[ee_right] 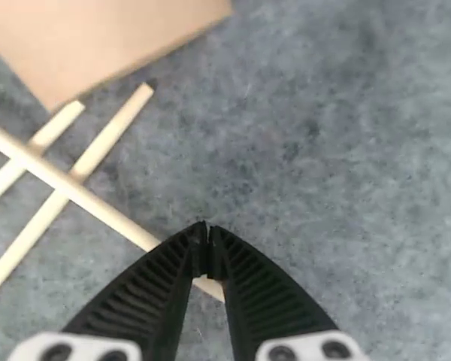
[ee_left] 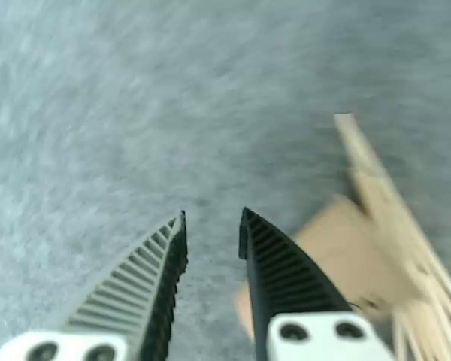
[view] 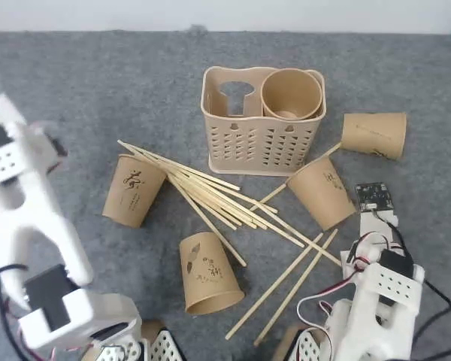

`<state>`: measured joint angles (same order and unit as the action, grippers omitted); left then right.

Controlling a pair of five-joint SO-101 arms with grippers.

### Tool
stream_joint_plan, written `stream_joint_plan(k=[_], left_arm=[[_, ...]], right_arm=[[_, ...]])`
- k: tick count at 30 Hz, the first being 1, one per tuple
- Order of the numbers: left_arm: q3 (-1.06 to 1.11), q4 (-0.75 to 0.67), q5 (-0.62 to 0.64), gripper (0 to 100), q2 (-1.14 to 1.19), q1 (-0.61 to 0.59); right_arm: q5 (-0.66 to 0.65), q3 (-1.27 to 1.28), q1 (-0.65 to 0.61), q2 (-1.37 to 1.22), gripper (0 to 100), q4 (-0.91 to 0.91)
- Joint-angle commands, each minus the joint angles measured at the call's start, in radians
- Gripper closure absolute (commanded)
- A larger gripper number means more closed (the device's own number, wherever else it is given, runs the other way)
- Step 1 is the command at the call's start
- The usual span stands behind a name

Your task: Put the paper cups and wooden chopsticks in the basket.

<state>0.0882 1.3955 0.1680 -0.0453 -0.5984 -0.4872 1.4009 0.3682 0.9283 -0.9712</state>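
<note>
1. Left gripper [ee_left: 213,226] hangs over the grey counter [view: 98,90], jaws narrowly parted, holding nothing.
2. Right gripper [ee_right: 204,233] is pressed closed above a chopstick [ee_right: 75,192].
3. Basket [view: 263,147] stands at the counter's 12 o'clock (one paper cup [view: 291,94] upright inside).
4. From the basket, tipped cups lie at 8 [view: 134,190], 7 [view: 209,272], 4 [view: 323,192] and 3 o'clock [view: 373,134], with loose chopsticks [view: 210,195] between.

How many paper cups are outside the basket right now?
4 paper cups: one left of the chopsticks, one nearer the arms, one beside the basket's right corner, one farther right on its side. A fifth sits in the basket; nested cups could hide.
</note>
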Motion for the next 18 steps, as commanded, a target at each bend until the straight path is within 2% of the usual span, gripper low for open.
stream_joint_plan(k=[1, 5, 8, 12, 18], left_arm=[[-0.229, 0.117, 0.009, 89, 0.011, 0.157], [-0.277, 0.115, 0.009, 89, 0.012, 0.299], [-0.268, 0.064, 0.071, 89, 0.014, 0.379], [-0.17, -0.032, 0.181, 89, 0.014, 0.454], [0.024, -0.166, 0.178, 91, 0.014, 0.511]], right_arm=[[0.005, -0.005, -0.016, 0.024, 99.1, 0.021], [0.005, -0.005, -0.016, 0.024, 99.1, 0.021], [0.005, -0.005, -0.016, 0.024, 99.1, 0.021], [0.005, -0.005, -0.016, 0.024, 99.1, 0.021], [0.005, -0.005, -0.016, 0.024, 99.1, 0.021]])
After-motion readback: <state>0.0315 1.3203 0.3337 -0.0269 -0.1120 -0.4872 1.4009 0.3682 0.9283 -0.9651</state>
